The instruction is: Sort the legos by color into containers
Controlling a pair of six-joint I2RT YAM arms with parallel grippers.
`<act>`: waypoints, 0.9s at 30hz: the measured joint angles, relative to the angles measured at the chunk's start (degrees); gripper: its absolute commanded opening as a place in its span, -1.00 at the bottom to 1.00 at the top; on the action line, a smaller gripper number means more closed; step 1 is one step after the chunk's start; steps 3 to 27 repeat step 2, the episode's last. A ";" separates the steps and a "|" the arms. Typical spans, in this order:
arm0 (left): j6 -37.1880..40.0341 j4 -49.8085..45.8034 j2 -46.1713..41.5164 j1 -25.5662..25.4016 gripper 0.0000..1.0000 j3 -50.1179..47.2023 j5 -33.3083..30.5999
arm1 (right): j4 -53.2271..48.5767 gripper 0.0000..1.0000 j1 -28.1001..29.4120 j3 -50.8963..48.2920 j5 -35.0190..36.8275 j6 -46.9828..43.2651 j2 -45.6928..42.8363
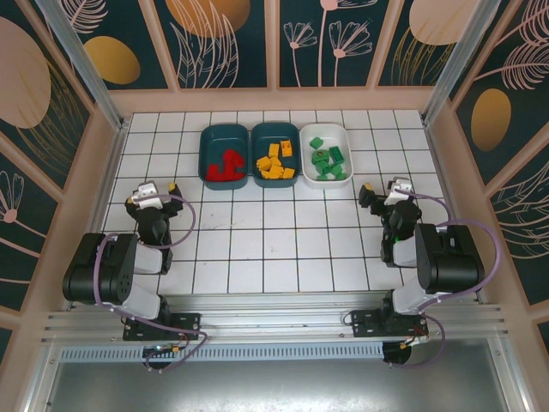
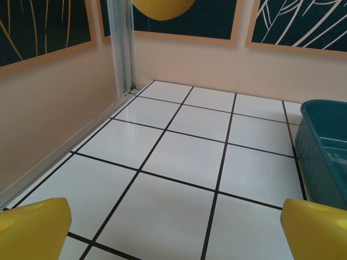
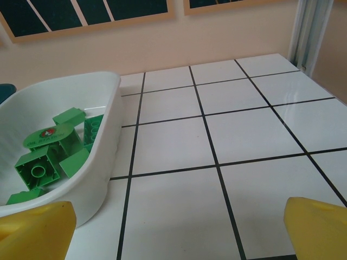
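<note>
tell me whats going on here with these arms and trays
Two robot arms have legos to sort by color, and that looks done. The red legos lie in the left teal tray, yellow-orange legos in the middle teal tray, green legos in the white tray. The left claw and right claw stand open and empty, apart from the trays.

White tiled tabletop [image 1: 283,249] with black grid lines; peach walls [image 1: 274,99] around it, hung with dark teal leaf-print panels [image 1: 326,39]; silver metal corner post [image 2: 121,46]; ribbed aluminium rail [image 1: 274,305] along near edge.
</note>
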 measured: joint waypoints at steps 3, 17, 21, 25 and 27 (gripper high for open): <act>0.00 0.00 0.00 0.00 0.98 0.04 0.00 | 0.00 0.98 0.00 0.00 0.00 0.00 0.00; 0.00 0.00 0.00 0.00 0.98 0.04 0.00 | 0.00 0.98 0.00 0.00 0.00 0.00 0.00; 0.00 0.00 0.00 0.00 0.98 0.04 0.00 | 0.00 0.98 0.00 0.00 0.00 0.00 0.00; 0.00 0.00 0.00 0.00 0.98 0.04 0.00 | 0.00 0.98 0.00 0.00 0.00 0.00 0.00; 0.00 0.00 0.00 0.00 0.98 0.04 0.00 | 0.00 0.98 0.00 0.00 0.00 0.00 0.00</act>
